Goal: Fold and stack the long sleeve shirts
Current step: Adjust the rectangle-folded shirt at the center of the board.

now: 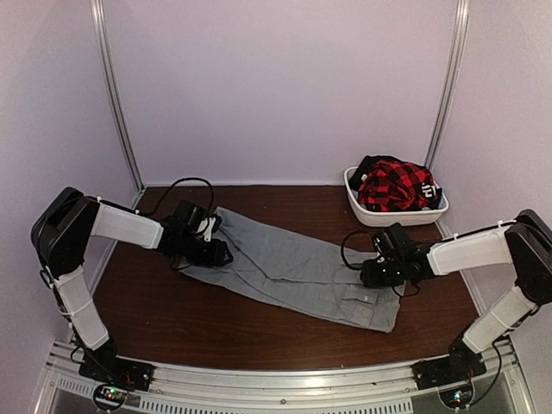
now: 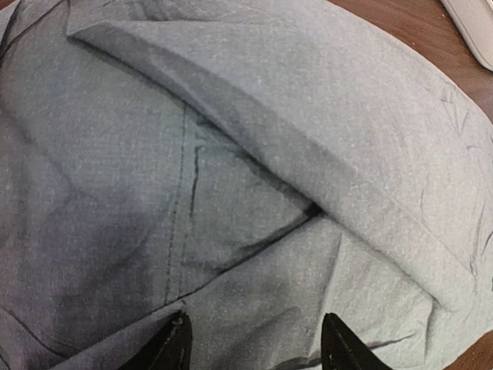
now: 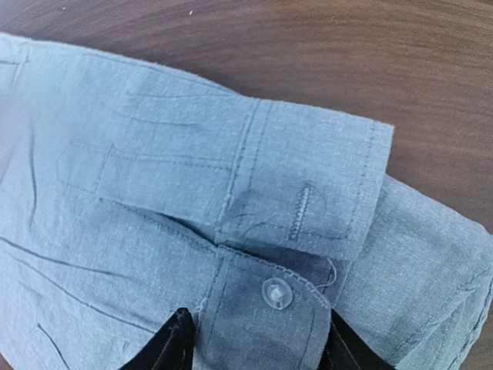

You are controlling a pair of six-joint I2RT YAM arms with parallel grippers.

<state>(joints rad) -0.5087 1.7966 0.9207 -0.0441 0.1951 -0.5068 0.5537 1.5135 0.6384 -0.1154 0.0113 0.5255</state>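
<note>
**Entry: grey shirt, one gripper at each end**

1. Left gripper (image 1: 205, 247): I have it at the shirt's far-left end. In its wrist view the fingers stand partly spread, with flat cloth and a folded-over flap ahead of them. I see nothing pinched.

2. Shirt (image 1: 293, 269): it lies flat on the table (image 1: 216, 321) between the arms. Its long axis is a diagonal running from far-left to near-right. The sleeves look already laid in over the body.

3. Right gripper (image 1: 377, 271): it sits over the shirt's right edge, just short of the near-right end. The fingers are partly spread. A buttoned cuff (image 3: 274, 296) lies directly between the tips but is not clamped.

4. Basket (image 1: 373, 216): it stands far right, apart from the grey shirt, and holds a plaid shirt (image 1: 392, 185).

Judgement: the arms are about equally near their own ends. I expect the next fold to run along the diagonal, end towards end.
</note>
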